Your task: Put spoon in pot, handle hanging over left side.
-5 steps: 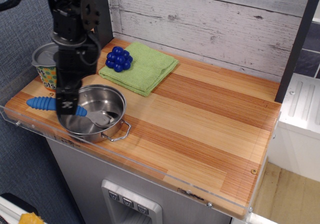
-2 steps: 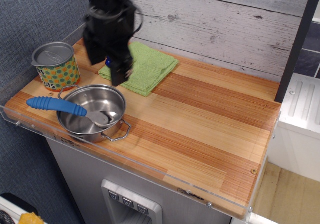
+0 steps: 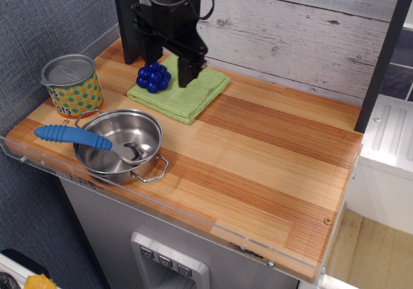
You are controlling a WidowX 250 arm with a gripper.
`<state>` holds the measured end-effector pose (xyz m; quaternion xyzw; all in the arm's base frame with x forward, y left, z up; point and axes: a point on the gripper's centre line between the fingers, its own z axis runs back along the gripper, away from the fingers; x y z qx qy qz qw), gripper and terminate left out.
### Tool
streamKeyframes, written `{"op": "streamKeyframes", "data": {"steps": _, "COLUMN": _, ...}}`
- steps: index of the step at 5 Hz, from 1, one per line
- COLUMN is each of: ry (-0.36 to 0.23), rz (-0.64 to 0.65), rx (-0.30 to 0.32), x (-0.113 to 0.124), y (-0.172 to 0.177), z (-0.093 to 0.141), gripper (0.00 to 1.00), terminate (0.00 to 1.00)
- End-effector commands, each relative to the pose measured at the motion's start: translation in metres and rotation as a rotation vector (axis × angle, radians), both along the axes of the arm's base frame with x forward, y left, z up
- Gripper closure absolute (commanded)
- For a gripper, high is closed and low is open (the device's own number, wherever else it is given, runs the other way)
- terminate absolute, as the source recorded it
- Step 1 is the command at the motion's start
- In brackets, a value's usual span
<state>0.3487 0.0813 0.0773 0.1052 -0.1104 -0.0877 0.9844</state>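
We note the tool [image 3: 169,68] raised at the back of the worktop [image 3: 271,147], above the green cloth [image 3: 184,90] and the blue knobbly ball [image 3: 153,77]. Its fingers hang apart with nothing between them; it carries nothing.

The spoon [image 3: 90,141] lies well forward and to the left of the tool, its silver bowl down inside the pot [image 3: 119,146] and resting on the pot's floor. The handle [image 3: 64,135] crosses the pot's left rim and sticks out past it over the worktop. We judge the placement as asked to be met.

Handling notes, as judgement only:
- The spoon looks rigid and light. The thick plastic handle likely carries much of the weight, so the overhang could tip it if nudged.
- The ribs on the handle should give good purchase. We would grip across the handle near the rim, not on the polished bowl, which looks slippery.
- The pot is thin, shiny steel and probably slides easily, so any contact should be gentle.

The dotted tin can [image 3: 71,84] stands behind the pot, left of the tool.
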Motion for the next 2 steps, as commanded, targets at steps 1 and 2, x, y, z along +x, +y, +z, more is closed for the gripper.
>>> {"op": "streamKeyframes", "data": {"steps": 1, "ry": -0.067, "rz": -0.192, "rx": -0.075, "x": 0.0447, "y": 0.0062, "z": 0.0114, "gripper": 0.00, "terminate": 0.00}}
{"op": "streamKeyframes", "data": {"steps": 2, "ry": -0.067, "rz": -0.192, "rx": -0.075, "x": 0.0447, "y": 0.0062, "z": 0.0114, "gripper": 0.00, "terminate": 1.00}}
